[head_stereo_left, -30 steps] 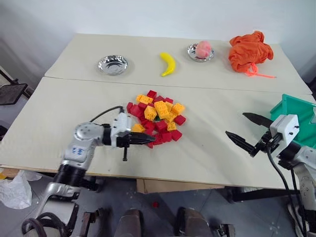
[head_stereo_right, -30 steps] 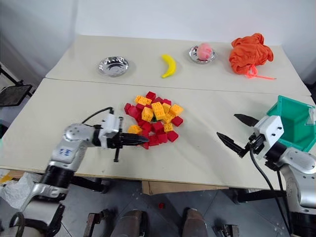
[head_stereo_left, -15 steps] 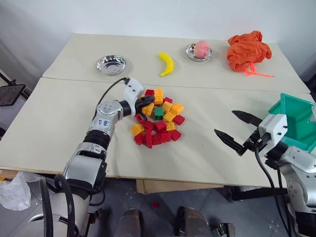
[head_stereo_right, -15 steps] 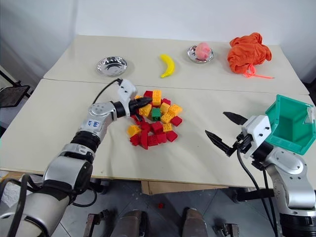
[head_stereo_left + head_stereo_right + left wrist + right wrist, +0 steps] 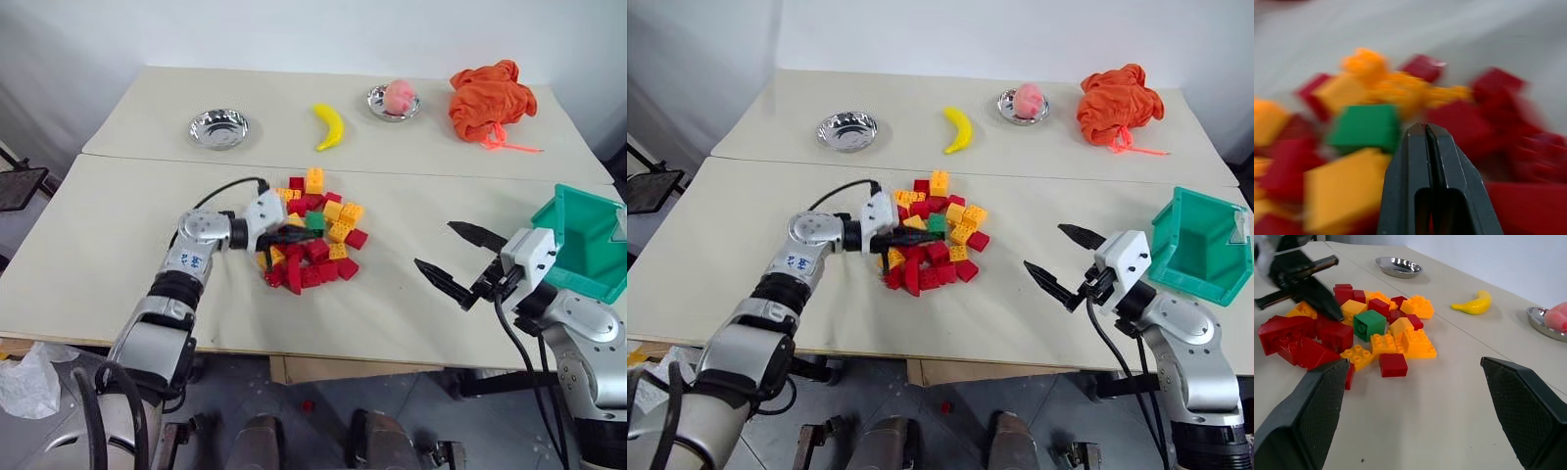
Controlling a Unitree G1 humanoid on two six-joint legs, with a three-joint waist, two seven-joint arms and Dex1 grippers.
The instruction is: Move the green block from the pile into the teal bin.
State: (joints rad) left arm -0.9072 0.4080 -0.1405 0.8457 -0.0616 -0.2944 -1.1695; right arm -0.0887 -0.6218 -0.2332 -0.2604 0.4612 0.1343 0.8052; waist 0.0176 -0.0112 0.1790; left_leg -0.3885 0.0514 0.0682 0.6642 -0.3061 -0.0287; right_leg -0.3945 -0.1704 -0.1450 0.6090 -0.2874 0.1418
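Observation:
The pile (image 5: pixel 312 245) of red and yellow-orange bricks lies mid-table. The green block (image 5: pixel 314 221) sits exposed on top near its middle, also plain in the right wrist view (image 5: pixel 1370 323). My left gripper (image 5: pixel 304 235) is shut and empty, lying low in the pile with its tip just beside the green block (image 5: pixel 1365 128). My right gripper (image 5: pixel 434 246) hovers open to the right of the pile, pointing toward it. The teal bin (image 5: pixel 588 240) stands at the table's right edge, behind the right hand.
On the far table half are a steel bowl (image 5: pixel 217 127), a banana (image 5: pixel 329 125), a second bowl holding a pink object (image 5: pixel 396 99) and an orange cloth (image 5: pixel 492 98). A loose yellow-orange brick (image 5: pixel 314 180) sits at the pile's far edge.
My shut left gripper swept from the pile's near-left edge around its far side and back into it. Bricks shifted and the green block became exposed. The right gripper stayed open.

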